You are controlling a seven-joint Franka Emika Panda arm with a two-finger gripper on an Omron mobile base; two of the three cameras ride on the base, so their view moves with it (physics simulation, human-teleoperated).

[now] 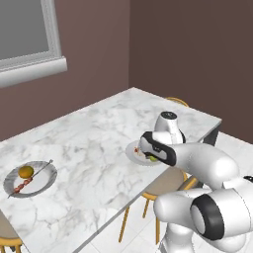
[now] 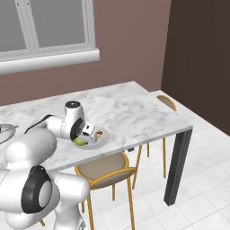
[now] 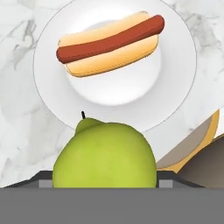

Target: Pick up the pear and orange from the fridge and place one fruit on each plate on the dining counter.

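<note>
Claw [image 3: 105, 186] closed on the pear [image 3: 105, 155], jaws part-open to the fruit's width; in the hand view the finger tips flank the pear low on either side and the stalk points up toward the plate. Pear green, fills the lower middle of that view. In the right base view the pear [image 2: 80, 142] shows as a small green spot under the hand, at the near edge of the plate.

Arm reaches forward from the base, elbow bent, wrist turned down so the hand looks at the counter top from above.

Below the claw: round pale plate [image 3: 183, 65] with a hot dog [image 3: 110, 43], red sausage in a yellow bun, lying across its middle. Pear hangs over the plate's near rim; whether it touches the plate cannot be told.

Plate sits near the edge of the dining counter [image 1: 99, 133], white marble with grey veins. A stool [image 2: 105, 168] with gold legs stands under that edge.

Well apart, toward the counter's left end, a second plate [image 1: 44, 185] carries a skewer [image 1: 32, 180] and the orange [image 1: 26, 172], which rests on the plate beside the skewer.
</note>
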